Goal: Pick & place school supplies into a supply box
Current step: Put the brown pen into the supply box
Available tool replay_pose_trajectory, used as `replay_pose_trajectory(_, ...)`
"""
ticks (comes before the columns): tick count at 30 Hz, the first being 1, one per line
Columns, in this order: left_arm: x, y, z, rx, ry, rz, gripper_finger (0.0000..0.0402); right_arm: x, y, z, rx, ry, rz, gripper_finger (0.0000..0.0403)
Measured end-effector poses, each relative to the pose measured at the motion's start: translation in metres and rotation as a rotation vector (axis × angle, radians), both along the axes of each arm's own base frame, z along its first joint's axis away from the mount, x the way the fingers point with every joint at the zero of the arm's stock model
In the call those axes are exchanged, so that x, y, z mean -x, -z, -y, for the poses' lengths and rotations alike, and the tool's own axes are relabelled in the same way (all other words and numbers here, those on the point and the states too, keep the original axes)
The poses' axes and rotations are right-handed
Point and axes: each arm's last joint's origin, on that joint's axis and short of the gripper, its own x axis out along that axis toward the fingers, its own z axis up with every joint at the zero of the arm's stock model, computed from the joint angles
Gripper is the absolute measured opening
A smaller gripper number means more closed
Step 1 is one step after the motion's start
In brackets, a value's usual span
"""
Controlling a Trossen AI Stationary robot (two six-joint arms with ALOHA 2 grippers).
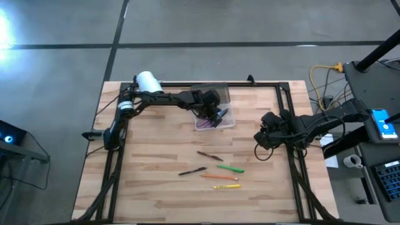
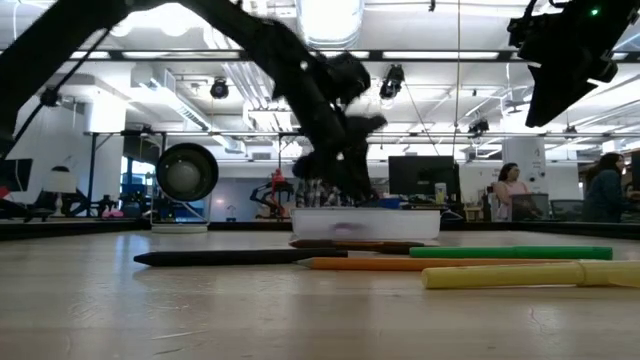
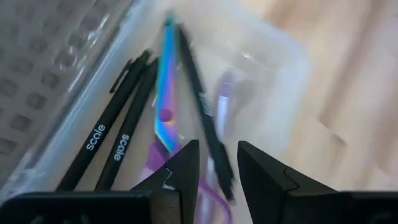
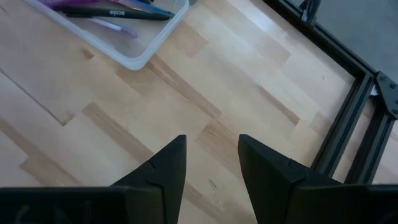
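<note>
The supply box (image 1: 226, 120) is a clear case on the far middle of the table, its grey lid (image 3: 37, 62) hinged open. Inside it lie two black pens (image 3: 118, 130), scissors (image 3: 165, 93) with purple handles, a third black pen (image 3: 202, 106) and a purple pen (image 3: 225, 87). My left gripper (image 3: 217, 149) hovers open just over the box (image 2: 365, 222), holding nothing. On the near middle of the table lie a dark pen (image 1: 209, 156), a green one (image 1: 230, 167), a black one (image 1: 192, 170), an orange one (image 1: 219, 177) and a yellow one (image 1: 226, 185). My right gripper (image 4: 211, 143) is open at the table's right.
A white lamp (image 1: 149, 81) stands at the far left corner by the left arm's base. A black frame (image 4: 348, 143) runs along the table's edges. Bare wood lies between the box and the loose pens. People sit in the room beyond the table (image 2: 510, 190).
</note>
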Motion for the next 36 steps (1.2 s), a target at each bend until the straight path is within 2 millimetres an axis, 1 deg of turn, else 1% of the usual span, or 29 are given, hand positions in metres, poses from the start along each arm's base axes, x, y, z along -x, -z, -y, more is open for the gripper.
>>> replay_pose_trajectory(2,0.006,-0.015,0.01,-0.054,0.092,-0.001,0.0093,0.0,0.0,0.0,-0.004,-0.001,-0.001,0.0137)
replay_pose_trajectory(5,0.016,-0.03,0.03,-0.127,0.241,0.004,0.0093,0.0,0.0,0.0,-0.004,-0.005,-0.004,0.0137)
replay_pose_trajectory(8,0.03,-0.037,0.053,-0.174,0.37,0.013,0.0093,0.0,0.0,0.0,-0.002,-0.013,-0.009,0.0137)
replay_pose_trajectory(10,0.041,-0.035,0.067,-0.198,0.441,0.012,0.0093,0.0,0.0,0.0,0.001,-0.021,-0.014,0.0137)
replay_pose_trajectory(14,0.053,-0.018,0.094,-0.22,0.524,0.053,0.0093,0.0,0.0,0.0,0.004,-0.031,-0.02,0.0137)
replay_pose_trajectory(18,0.057,0.0,0.12,-0.239,0.606,0.088,0.0093,0.0,0.0,0.0,0.004,-0.035,-0.022,0.0137)
replay_pose_trajectory(21,0.057,0.012,0.134,-0.237,0.645,0.09,0.0093,0.0,0.0,-0.001,-0.013,-0.042,-0.029,0.0137)
replay_pose_trajectory(25,0.057,0.019,0.143,-0.237,0.667,0.088,0.0093,0.0,0.001,-0.001,-0.035,-0.059,-0.045,0.0137)
replay_pose_trajectory(29,0.056,0.033,0.15,-0.242,0.707,0.052,0.0093,0.0,0.001,-0.002,-0.036,-0.063,-0.049,0.0137)
replay_pose_trajectory(32,0.05,0.041,0.153,-0.241,0.72,0.033,0.0093,0.0,0.001,-0.002,-0.036,-0.066,-0.051,0.0137)
replay_pose_trajectory(36,0.039,0.045,0.153,-0.295,0.686,0.004,0.0093,0.0,0.001,-0.002,-0.046,-0.077,-0.06,0.0137)
